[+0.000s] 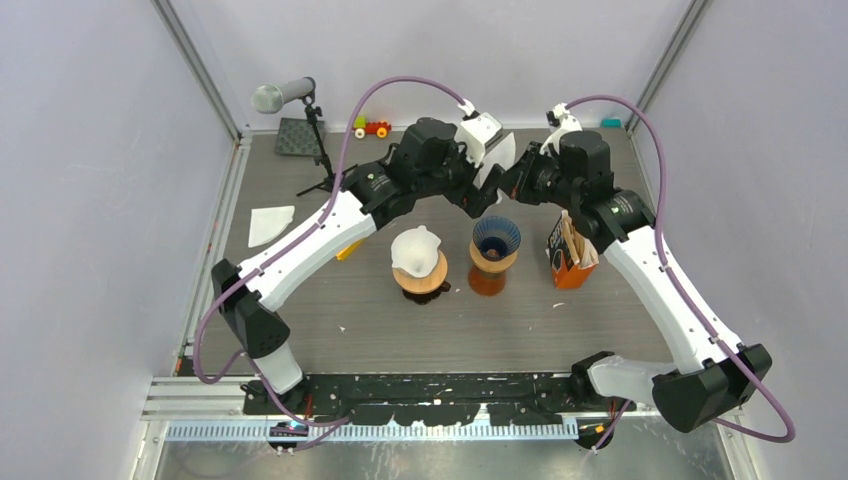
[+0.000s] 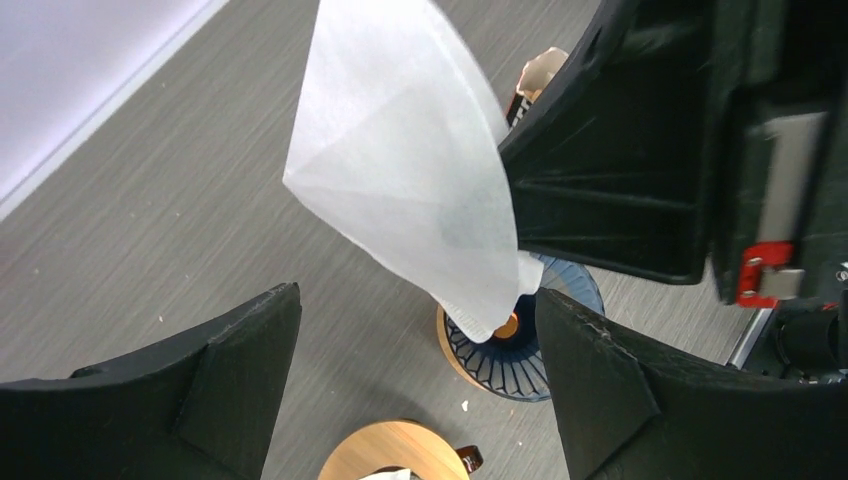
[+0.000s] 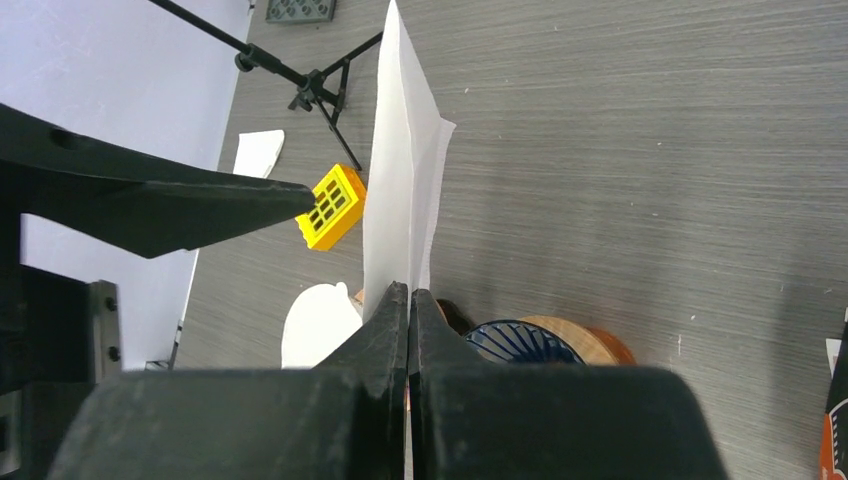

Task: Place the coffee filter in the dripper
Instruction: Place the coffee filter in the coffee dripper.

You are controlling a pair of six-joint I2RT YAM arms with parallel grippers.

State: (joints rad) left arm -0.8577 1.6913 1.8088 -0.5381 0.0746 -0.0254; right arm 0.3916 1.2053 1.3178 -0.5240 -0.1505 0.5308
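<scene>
A white paper coffee filter (image 2: 400, 160) hangs in the air above the table, folded flat, its lower tip over the blue ribbed dripper (image 2: 520, 350). My right gripper (image 3: 410, 300) is shut on the filter's (image 3: 400, 180) edge. My left gripper (image 2: 420, 350) stands open just beside the filter, with nothing between its fingers (image 2: 240, 380). In the top view the filter (image 1: 497, 160) sits between the two wrists, behind the blue dripper (image 1: 496, 238), which rests on an amber carafe. The left gripper (image 1: 480, 200) and right gripper (image 1: 510, 185) are close together there.
A white paper filter in a wood-collared pot is left of the blue dripper. An orange and black packet (image 1: 571, 255) stands to the right. A yellow block (image 3: 331, 206), a spare filter (image 1: 270, 224), a microphone on a tripod (image 1: 283, 95) and a toy car (image 1: 372, 127) lie further left and back.
</scene>
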